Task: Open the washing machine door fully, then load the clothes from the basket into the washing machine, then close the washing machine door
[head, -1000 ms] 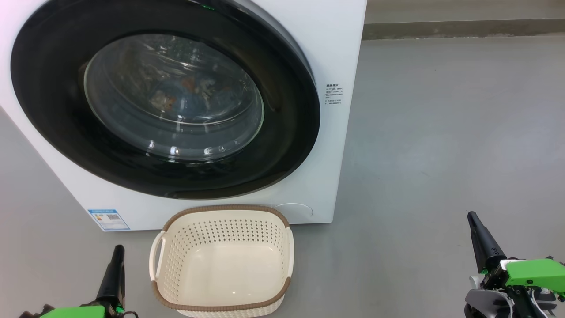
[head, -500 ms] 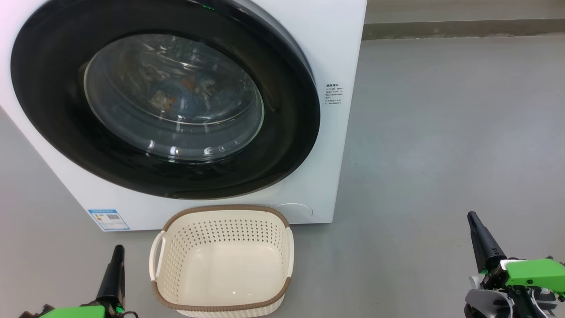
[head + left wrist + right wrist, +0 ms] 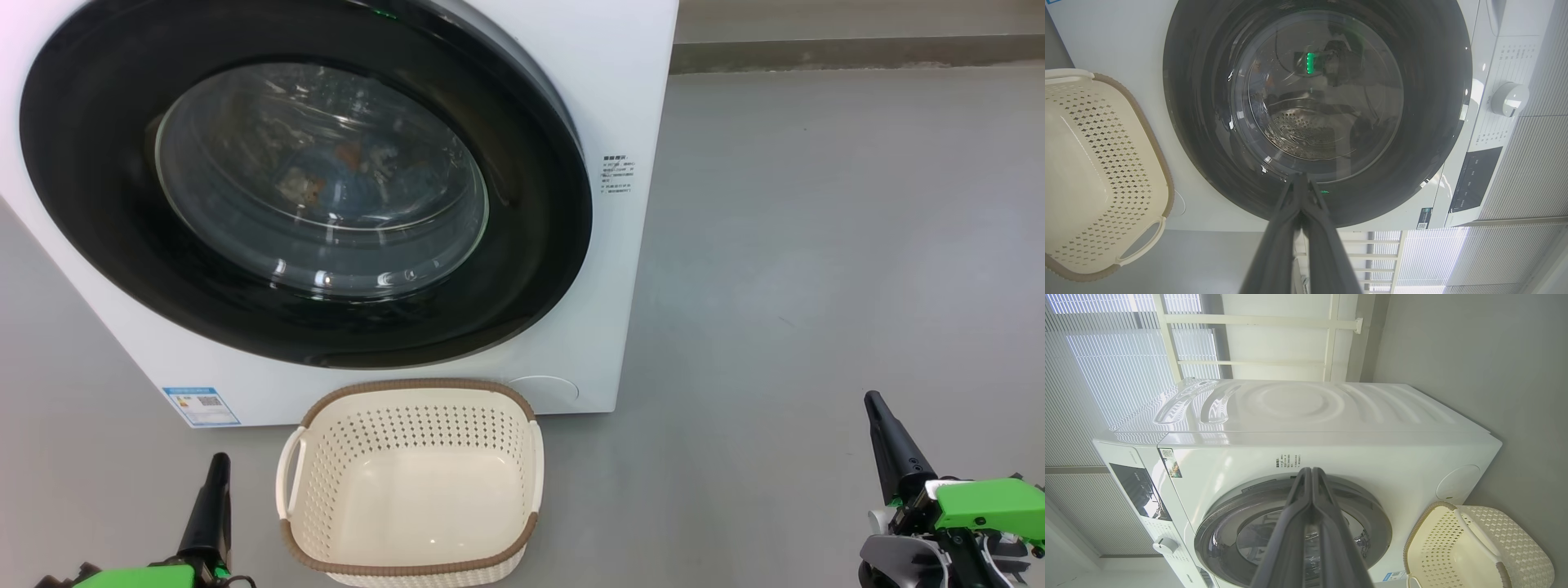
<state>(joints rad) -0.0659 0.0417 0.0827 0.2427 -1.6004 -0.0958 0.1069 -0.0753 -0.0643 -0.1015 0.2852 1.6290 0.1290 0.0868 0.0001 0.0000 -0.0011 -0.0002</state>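
Note:
The washing machine (image 3: 620,98) stands at the upper left of the head view. Its door (image 3: 98,204) lies flat against the front. Through the glass window I make out the clothes (image 3: 343,167) as blue fabric with orange patches inside the drum. The basket (image 3: 408,384) sits on the floor just below the door with nothing in it. My left gripper (image 3: 219,461) is shut, left of the basket and apart from it. My right gripper (image 3: 872,400) is shut over bare floor at the lower right. The left wrist view has the left gripper (image 3: 1300,177) pointing at the door (image 3: 1200,102).
Grey floor (image 3: 816,245) spreads to the right of the machine as far as a dark skirting at the back. A blue label (image 3: 201,406) marks the machine's lower left corner. The control panel with its dial (image 3: 1508,98) sits above the door. Window blinds (image 3: 1106,375) stand behind the machine.

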